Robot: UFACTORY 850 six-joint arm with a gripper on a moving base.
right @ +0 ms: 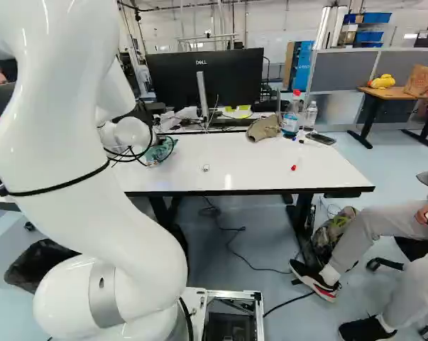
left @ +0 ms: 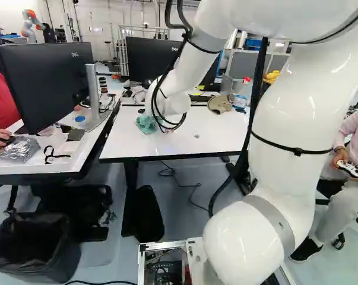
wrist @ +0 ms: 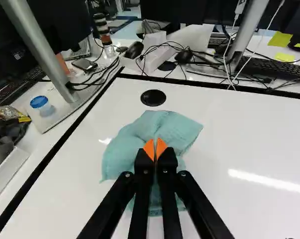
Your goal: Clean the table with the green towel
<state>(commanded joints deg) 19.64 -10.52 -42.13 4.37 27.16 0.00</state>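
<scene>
I'm looking at the white table (right: pixel 249 174): crumpled green towel (wrist: pixel 157 124) on the left, a round black disc (wrist: pixel 153 97) just beyond it. Small shiny scrap (right: pixel 205 168) near the middle, red bit (right: pixel 294 168) to the right. Far right, I see a beige cap (right: pixel 263 128), red-topped bottle (right: pixel 290 122), clear bottle (right: pixel 311 116) and flat dark object (right: pixel 321 138).

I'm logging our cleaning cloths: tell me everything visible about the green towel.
The green towel looks like blue-green cloth, crumpled into soft folds with uneven edges. It lies bunched on the white table, near the round black cover, toward the table's left end in the left base view. The end effector seems to pinch it near the middle, fingers nearly together. Its underside is hidden.
</scene>
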